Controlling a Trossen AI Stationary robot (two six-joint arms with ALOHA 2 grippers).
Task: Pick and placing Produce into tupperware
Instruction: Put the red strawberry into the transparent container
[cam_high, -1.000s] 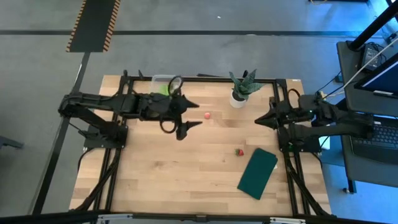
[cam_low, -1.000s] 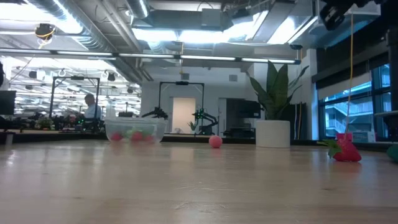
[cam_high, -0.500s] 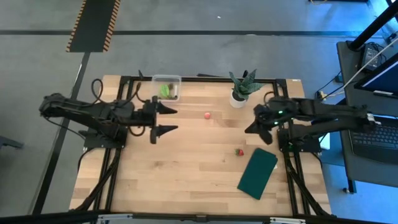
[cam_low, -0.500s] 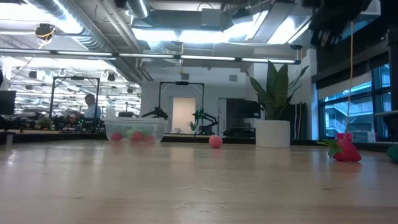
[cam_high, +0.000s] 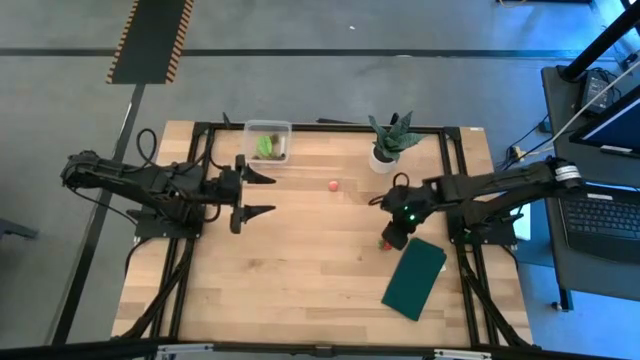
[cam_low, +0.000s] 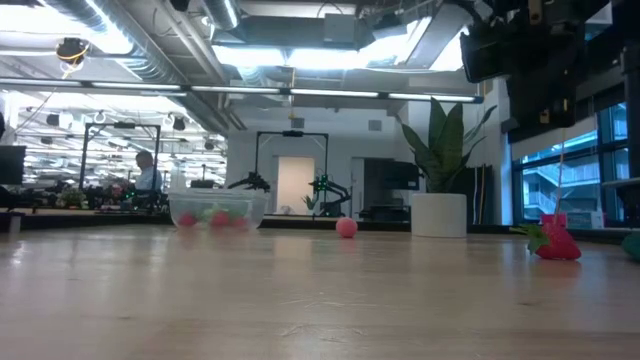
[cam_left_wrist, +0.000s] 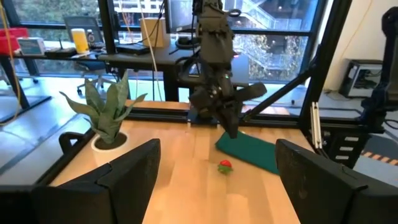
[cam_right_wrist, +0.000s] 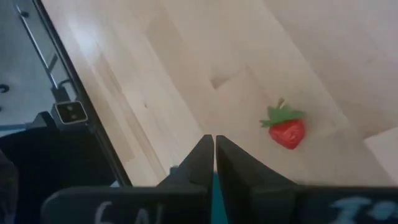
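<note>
Right end effector (cam_right_wrist: 214, 152) pinched closed, empty, above small red leafy-capped strawberry (cam_right_wrist: 286, 129). Probably light, soft, bruisable; best gripped gently across plump middle.

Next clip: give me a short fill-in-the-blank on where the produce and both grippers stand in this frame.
1. The right gripper hovers above the strawberry with its fingers ____.
2. The left gripper, fingers ____, waits near the tupperware.
3. The pink fruit lies on the ____, outside the tub.

Missing: shut; open; table
</note>
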